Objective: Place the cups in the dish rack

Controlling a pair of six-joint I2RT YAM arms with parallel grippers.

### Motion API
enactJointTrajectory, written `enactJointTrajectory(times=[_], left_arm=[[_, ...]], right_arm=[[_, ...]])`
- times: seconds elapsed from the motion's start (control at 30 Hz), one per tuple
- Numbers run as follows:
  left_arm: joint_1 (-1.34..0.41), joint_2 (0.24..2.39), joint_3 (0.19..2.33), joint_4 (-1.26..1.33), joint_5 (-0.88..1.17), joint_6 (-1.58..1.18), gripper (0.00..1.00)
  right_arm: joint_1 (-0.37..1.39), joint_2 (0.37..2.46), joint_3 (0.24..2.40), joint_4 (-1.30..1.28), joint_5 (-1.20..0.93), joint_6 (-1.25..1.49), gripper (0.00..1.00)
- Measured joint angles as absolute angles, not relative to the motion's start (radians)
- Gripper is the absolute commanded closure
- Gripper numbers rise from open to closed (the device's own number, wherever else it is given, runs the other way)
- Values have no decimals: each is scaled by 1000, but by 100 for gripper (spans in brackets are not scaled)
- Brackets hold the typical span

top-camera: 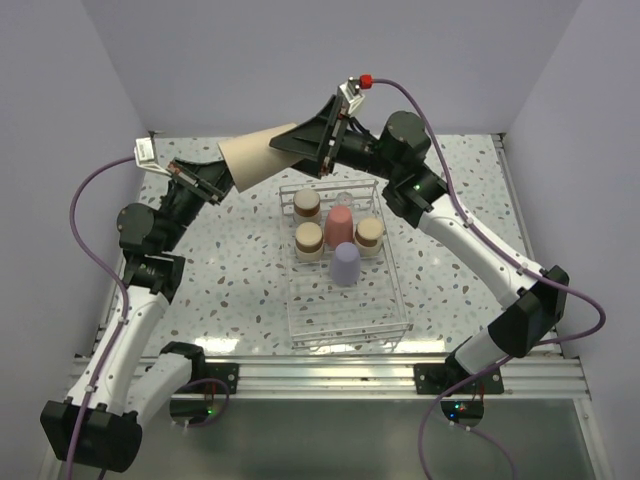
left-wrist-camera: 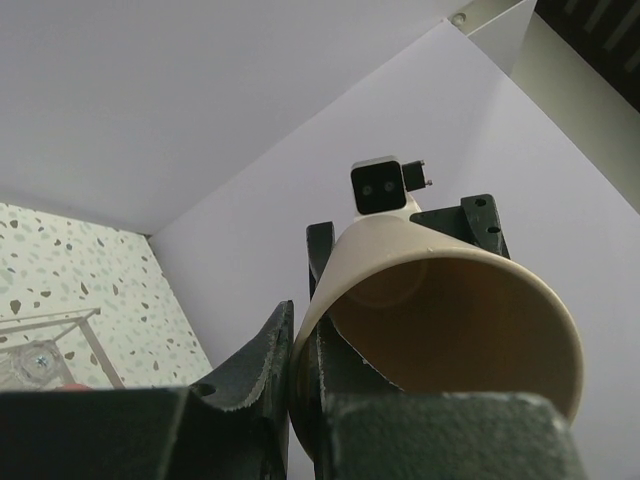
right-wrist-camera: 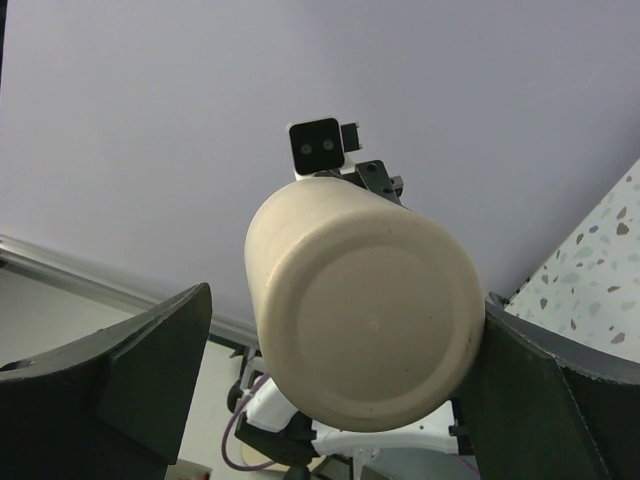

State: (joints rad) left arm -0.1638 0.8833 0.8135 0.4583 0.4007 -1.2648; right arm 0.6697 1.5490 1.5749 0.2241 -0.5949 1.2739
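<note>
A beige cup [top-camera: 258,157] hangs on its side in the air behind the dish rack [top-camera: 350,318]. My left gripper [top-camera: 226,180] is shut on its rim, one finger inside and one outside, as the left wrist view shows on the cup [left-wrist-camera: 450,340]. My right gripper [top-camera: 303,148] stands open around the cup's base [right-wrist-camera: 370,320]; its right finger [right-wrist-camera: 545,375] is at the cup's edge and the left finger [right-wrist-camera: 150,370] stands apart. In the rack stand a coral cup [top-camera: 339,226], a lavender cup [top-camera: 345,264] and three upside-down brown-grey cups [top-camera: 307,204].
The rack sits mid-table on the speckled top [top-camera: 230,290]. White walls close in the back and both sides. My right arm reaches over the rack's far end. A tiny clear cup [top-camera: 345,198] seems to stand at the rack's back.
</note>
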Motion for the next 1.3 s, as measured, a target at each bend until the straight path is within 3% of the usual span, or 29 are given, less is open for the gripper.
enactJointTrajectory(times=[0.23, 0.6, 0.77, 0.97, 1.0, 1.17, 1.2, 1.3], left_arm=[[-164, 881, 830, 410, 409, -1237, 100], [-163, 845, 842, 347, 405, -1185, 100], [-157, 831, 843, 343, 390, -1166, 100], [-157, 830, 850, 343, 390, -1151, 100], [-157, 830, 852, 342, 389, -1147, 100], [-157, 830, 862, 331, 380, -1123, 100], [-157, 830, 866, 323, 378, -1116, 99], [-157, 831, 896, 286, 371, -1083, 80]], right_arm=[[674, 1549, 1578, 189, -593, 1264, 11], [685, 1566, 1607, 180, -593, 1304, 7], [699, 1584, 1637, 179, -586, 1305, 9], [706, 1585, 1640, 177, -568, 1302, 31], [706, 1587, 1640, 178, -567, 1303, 41], [706, 1602, 1660, 180, -568, 1309, 73], [706, 1605, 1664, 178, -568, 1308, 76], [706, 1617, 1687, 174, -572, 1307, 85]])
